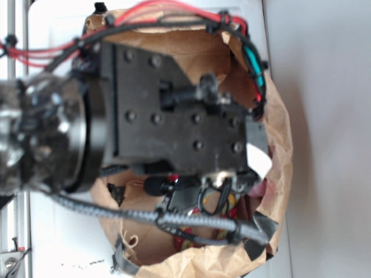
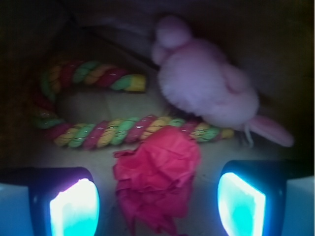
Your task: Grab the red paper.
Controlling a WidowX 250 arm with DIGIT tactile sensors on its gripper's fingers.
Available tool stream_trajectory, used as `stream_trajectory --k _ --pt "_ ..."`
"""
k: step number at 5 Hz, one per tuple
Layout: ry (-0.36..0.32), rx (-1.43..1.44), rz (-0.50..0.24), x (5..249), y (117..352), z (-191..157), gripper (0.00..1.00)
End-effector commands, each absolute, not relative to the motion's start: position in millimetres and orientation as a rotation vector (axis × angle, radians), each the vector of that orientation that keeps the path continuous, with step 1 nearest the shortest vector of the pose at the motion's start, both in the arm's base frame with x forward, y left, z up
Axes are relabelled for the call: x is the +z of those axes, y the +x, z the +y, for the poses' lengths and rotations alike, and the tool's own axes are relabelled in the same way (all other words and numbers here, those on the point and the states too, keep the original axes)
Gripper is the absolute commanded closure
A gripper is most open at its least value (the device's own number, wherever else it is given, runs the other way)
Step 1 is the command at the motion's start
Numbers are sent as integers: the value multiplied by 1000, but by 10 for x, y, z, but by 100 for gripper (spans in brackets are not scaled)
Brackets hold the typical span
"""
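The red paper, a crumpled wad with pointed folds, lies on the bag floor low in the wrist view. My gripper is open around it: one glowing pad stands to its left and the other to its right, each with a gap to the paper. From the exterior view, my arm reaches down into a brown paper bag and hides the paper; my gripper's fingers cannot be made out there.
A red-yellow-green twisted rope curls just beyond the paper. A pale pink plush toy lies behind it at the right. The bag's walls close in all round. Cables cross the bag's mouth.
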State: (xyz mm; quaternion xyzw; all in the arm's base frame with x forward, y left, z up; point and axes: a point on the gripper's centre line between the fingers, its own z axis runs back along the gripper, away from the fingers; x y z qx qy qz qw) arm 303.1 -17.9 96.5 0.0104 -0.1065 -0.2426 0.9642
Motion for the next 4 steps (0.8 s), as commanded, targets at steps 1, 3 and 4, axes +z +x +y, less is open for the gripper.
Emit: stream_trajectory --k 1,3,4 --pt "46 -492 -238 1062 2956 -277 0" --pt "73 -508 -227 978 2955 -338 0" --pt "69 -508 -217 882 2972 -371 0"
